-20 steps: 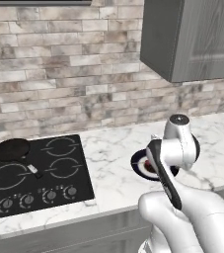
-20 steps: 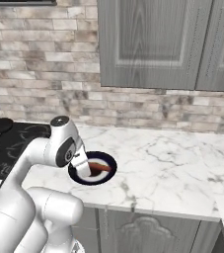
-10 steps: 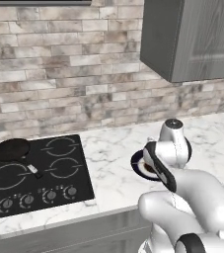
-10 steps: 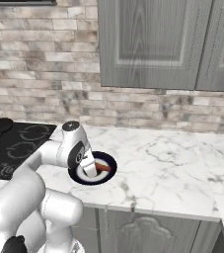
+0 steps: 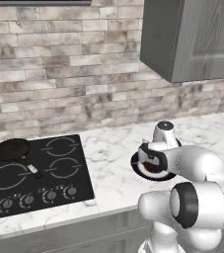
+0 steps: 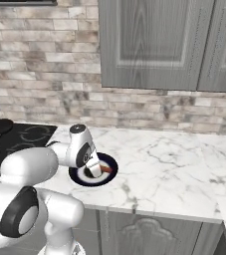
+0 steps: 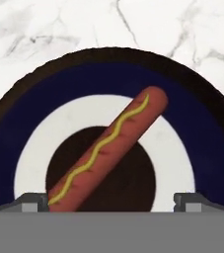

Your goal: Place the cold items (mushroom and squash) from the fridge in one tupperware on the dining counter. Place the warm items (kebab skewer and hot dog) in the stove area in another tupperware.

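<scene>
A hot dog [image 7: 108, 146] with a wavy mustard line lies diagonally on a round plate [image 7: 192, 123] ringed in dark blue, white and brown. My gripper [image 7: 112, 201] hangs open just above it, one fingertip at the sausage's lower end and the other off to its side over the plate. In the right base view the gripper [image 6: 91, 169] points down at the plate [image 6: 79, 178], and one end of the hot dog [image 6: 106, 169] pokes out beside it. My wrist covers much of the plate [image 5: 139, 170] in the left base view. The mushroom, squash, kebab skewer and tupperware are out of view.
A black cooktop [image 5: 34, 173] with a dark pan [image 5: 12, 148] on its back burner lies left of the plate. Grey wall cabinets [image 6: 154, 40] hang above the marble counter [image 6: 174, 164]. The counter's front edge runs close below the plate.
The arm has folded forward and down, bringing the hand lower over the plate. The jaws have stayed open and the hot dog has not moved.
</scene>
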